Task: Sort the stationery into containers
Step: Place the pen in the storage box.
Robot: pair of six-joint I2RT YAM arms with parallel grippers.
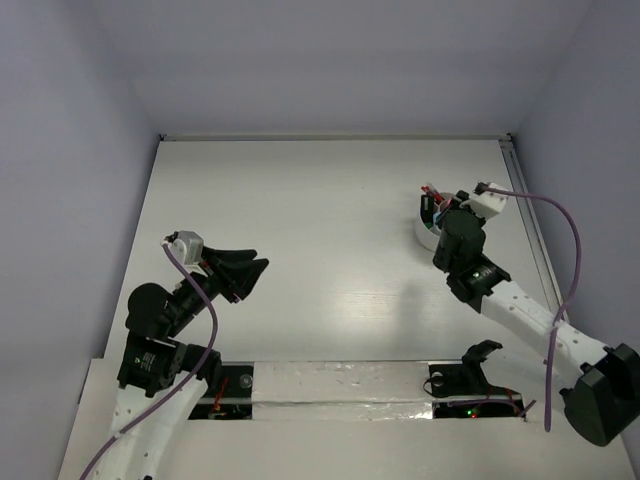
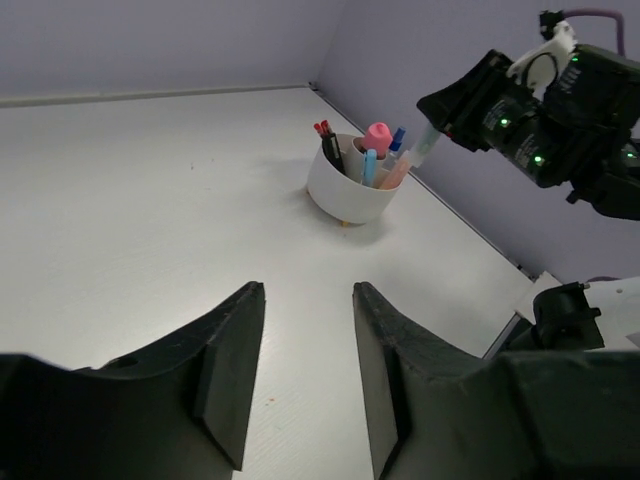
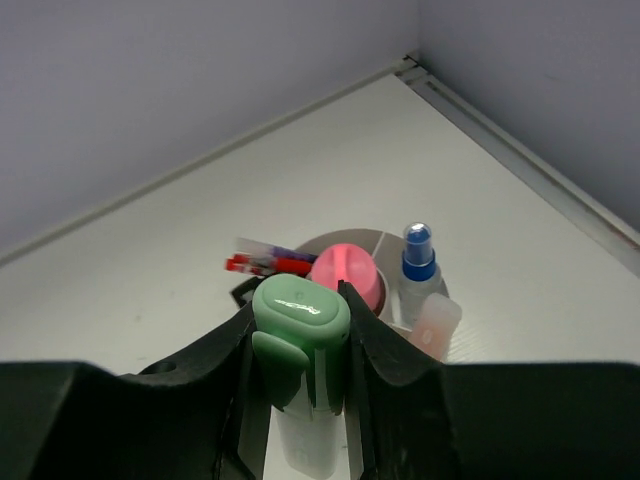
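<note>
Hanging green cap uppermost, the marker (image 3: 300,335) is clamped between the right jaws. Its long axis is near upright, slightly tilted, with the lower end aimed at the cup (image 2: 350,200). The cup stands on the surface (image 1: 300,220) just ahead of and below these jaws, and holds pens (image 2: 327,140) and a bottle (image 2: 378,136). The right arm (image 1: 520,305) is the nearer. The left jaws stand partly apart and empty, well away from the cup.
</note>
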